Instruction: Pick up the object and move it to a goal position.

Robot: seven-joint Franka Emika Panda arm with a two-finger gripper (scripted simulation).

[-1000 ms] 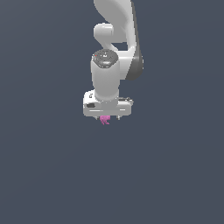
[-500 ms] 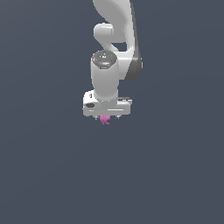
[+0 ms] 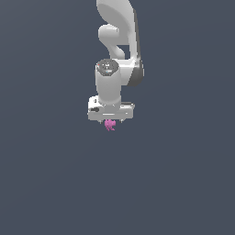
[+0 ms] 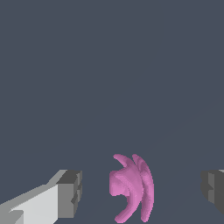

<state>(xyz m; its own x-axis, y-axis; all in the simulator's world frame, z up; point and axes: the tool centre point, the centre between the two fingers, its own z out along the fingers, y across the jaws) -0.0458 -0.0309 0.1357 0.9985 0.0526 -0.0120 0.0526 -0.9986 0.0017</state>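
Note:
The object (image 3: 109,125) is a small magenta-pink lump with curved lobes, showing just under the white hand in the exterior view. My gripper (image 3: 110,121) points straight down over it, and its fingers are mostly hidden there by the hand. In the wrist view the object (image 4: 131,189) lies between the two grey fingertips (image 4: 71,193), with a clear gap on each side. The gripper (image 4: 142,190) is open and touches nothing.
A plain dark grey surface (image 3: 183,174) fills both views. The white arm (image 3: 118,32) rises above the hand toward the top of the exterior view. No other objects or marker show.

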